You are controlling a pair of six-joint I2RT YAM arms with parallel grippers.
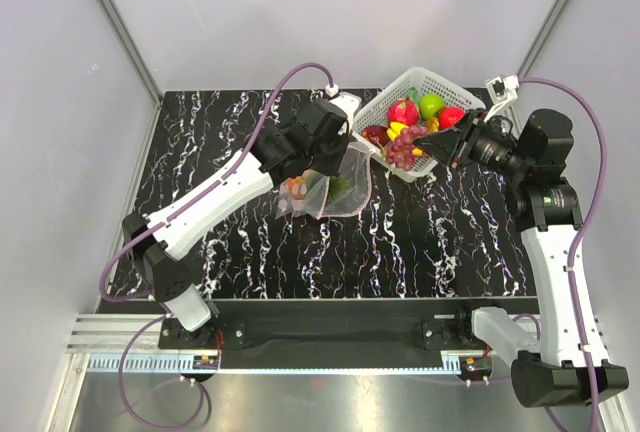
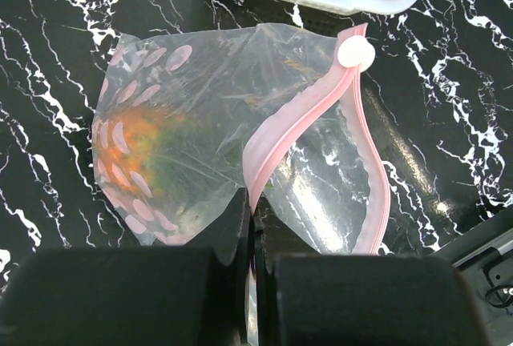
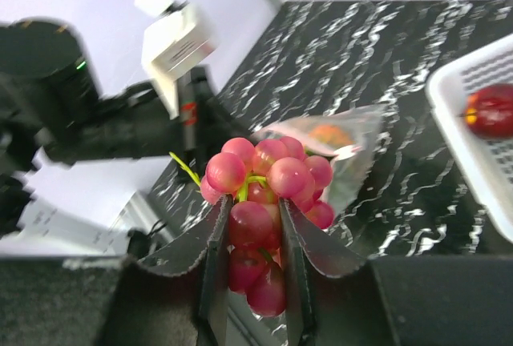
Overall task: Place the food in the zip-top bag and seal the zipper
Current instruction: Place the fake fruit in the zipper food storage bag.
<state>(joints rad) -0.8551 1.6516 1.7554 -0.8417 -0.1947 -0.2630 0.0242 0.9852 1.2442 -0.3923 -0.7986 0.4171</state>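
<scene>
Right gripper (image 3: pixel 252 210) clamps grapes (image 3: pixel 264 174) at basket (image 1: pixel 385 95) rim — left gripper (image 2: pixel 250 218) pinches the open zipper (image 2: pixel 296 114).

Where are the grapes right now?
Seen from above, the grapes are toward the table's back right, pinched in the right tool at the white basket's front edge, just right of the plastic bag.
</scene>
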